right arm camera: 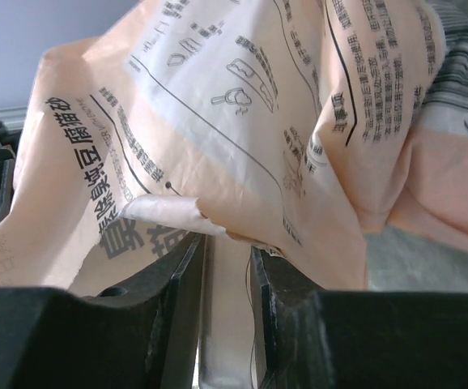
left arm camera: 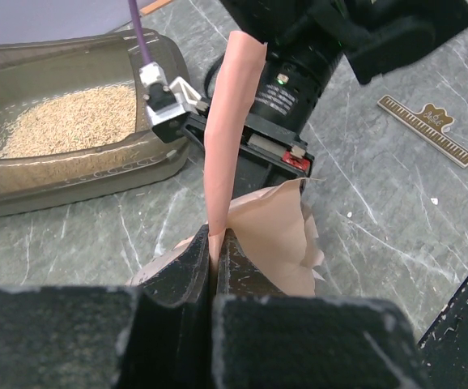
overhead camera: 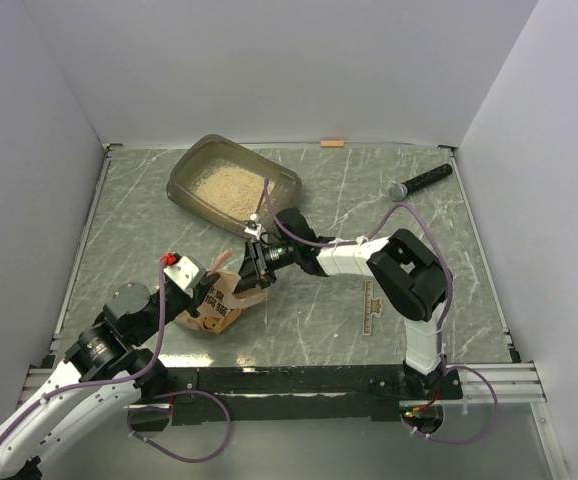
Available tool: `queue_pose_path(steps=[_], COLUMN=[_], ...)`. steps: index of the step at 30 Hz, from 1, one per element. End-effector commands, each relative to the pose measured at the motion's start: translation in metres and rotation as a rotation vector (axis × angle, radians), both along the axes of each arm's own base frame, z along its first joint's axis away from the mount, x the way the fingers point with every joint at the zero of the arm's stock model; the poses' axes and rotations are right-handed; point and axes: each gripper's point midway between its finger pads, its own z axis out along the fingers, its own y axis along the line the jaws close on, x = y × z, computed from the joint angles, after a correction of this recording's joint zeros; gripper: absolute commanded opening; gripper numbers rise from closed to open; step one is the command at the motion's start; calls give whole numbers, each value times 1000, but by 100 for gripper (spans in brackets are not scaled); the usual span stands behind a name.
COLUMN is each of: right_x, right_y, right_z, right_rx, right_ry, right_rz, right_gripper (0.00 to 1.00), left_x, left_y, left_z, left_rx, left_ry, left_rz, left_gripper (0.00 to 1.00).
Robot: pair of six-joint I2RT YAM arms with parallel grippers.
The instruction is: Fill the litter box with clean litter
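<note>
The grey-brown litter box [overhead camera: 176, 187] stands at the back left of the table with beige clean litter [overhead camera: 227, 186] spread inside it. In the left wrist view the box's wall [left arm camera: 80, 182] and the granules [left arm camera: 64, 121] lie at the upper left. The orange-pink pouch [overhead camera: 219, 306] sits crumpled between both arms. My left gripper [left arm camera: 215, 243] is shut on a narrow strip of the pouch [left arm camera: 227, 113] that rises upward. My right gripper [right arm camera: 227, 251] is shut on a thicker fold of the printed pouch [right arm camera: 242, 121], which fills its view. From above, the left gripper [overhead camera: 201, 288] and right gripper [overhead camera: 253, 272] face each other.
A black microphone-like stick [overhead camera: 419, 182] lies at the back right. A small wooden ruler [overhead camera: 374, 310] rests near the right arm's base, seen also as the ruler [left arm camera: 428, 130] in the left wrist view. White walls enclose the table on three sides.
</note>
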Motion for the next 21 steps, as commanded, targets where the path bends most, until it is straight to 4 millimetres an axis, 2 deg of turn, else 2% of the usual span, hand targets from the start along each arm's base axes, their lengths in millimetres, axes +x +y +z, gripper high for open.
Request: queue_pose_path(steps=[1, 7, 14, 21], right_x=[-4, -19, -28, -33], right_y=[12, -2, -21, -42], right_z=[6, 21, 44, 53], right_rx=[155, 226, 350, 407], right_ry=[-49, -67, -113, -130], right_rz=[-5, 2, -24, -48], right_gripper=[0, 0, 0, 0], left_x=[-3, -2, -2, -1], left_y=[-8, -7, -7, -8], left_z=[29, 27, 27, 26], left_rx=[-96, -90, -90, -87], left_ry=[-53, -50, -52, -49], left_rz=[-33, -27, -27, -27], left_gripper=[1, 1, 1, 1])
